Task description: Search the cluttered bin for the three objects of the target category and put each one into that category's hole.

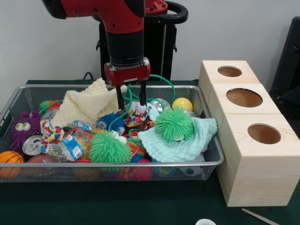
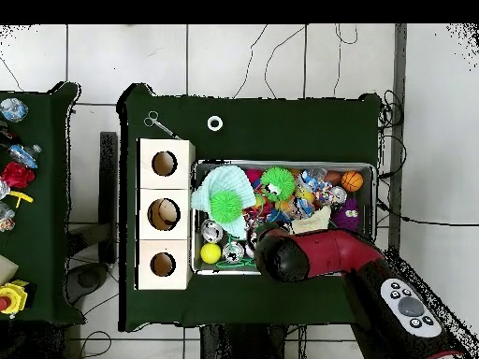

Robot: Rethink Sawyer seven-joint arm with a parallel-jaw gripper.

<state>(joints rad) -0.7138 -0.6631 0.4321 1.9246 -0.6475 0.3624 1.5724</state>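
Observation:
My gripper hangs open over the back middle of the wire bin, its two black fingers straddling a green cord, holding nothing. Just below lie a blue fuzzy ball and coloured rope toys. One green fuzzy ball rests on a mint knitted cloth; a second green fuzzy ball sits front centre. A cream knitted cloth lies back left and a yellow ball back right. The wooden box with three round holes stands right of the bin. From overhead my arm hides the gripper.
A purple plush, orange basketball, soda can and plastic bottle fill the bin's left end. A white ring and a metal tool lie on the green table in front of the box. A side table holds more toys.

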